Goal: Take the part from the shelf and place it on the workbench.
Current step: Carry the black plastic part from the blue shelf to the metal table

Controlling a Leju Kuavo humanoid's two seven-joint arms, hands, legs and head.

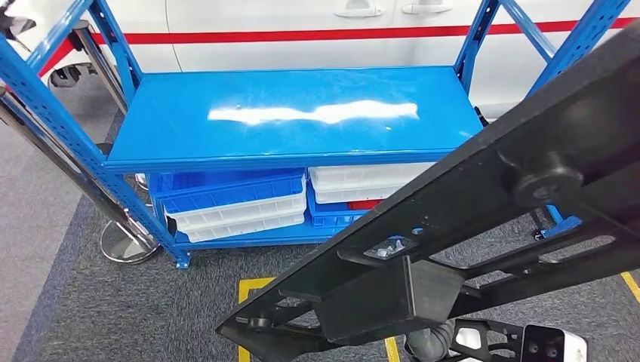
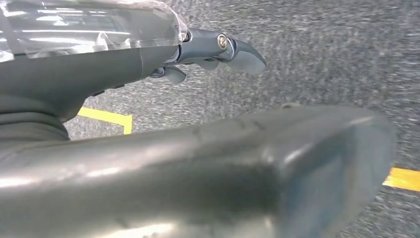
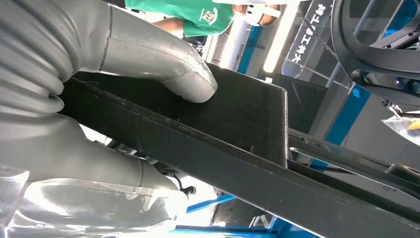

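I am facing a blue metal shelf [image 1: 287,113] whose glossy top board is catching a streak of light. Stacked blue and white bins [image 1: 230,204] are sitting on its lower level, and behind it a white vehicle [image 1: 302,19] with a red stripe is running across. Grey carpet [image 1: 113,309] with yellow floor tape [image 1: 253,286] is lying under me. A person in a green shirt [image 3: 198,15] is standing nearby.

My right hand [image 3: 99,104] is clamping the long black part [image 1: 483,211], thumb [image 3: 168,64] pressing on its flat face; the part is slanting across the near right, off the shelf. My left hand [image 2: 213,52] is hanging over the carpet, fingers open, holding nothing.
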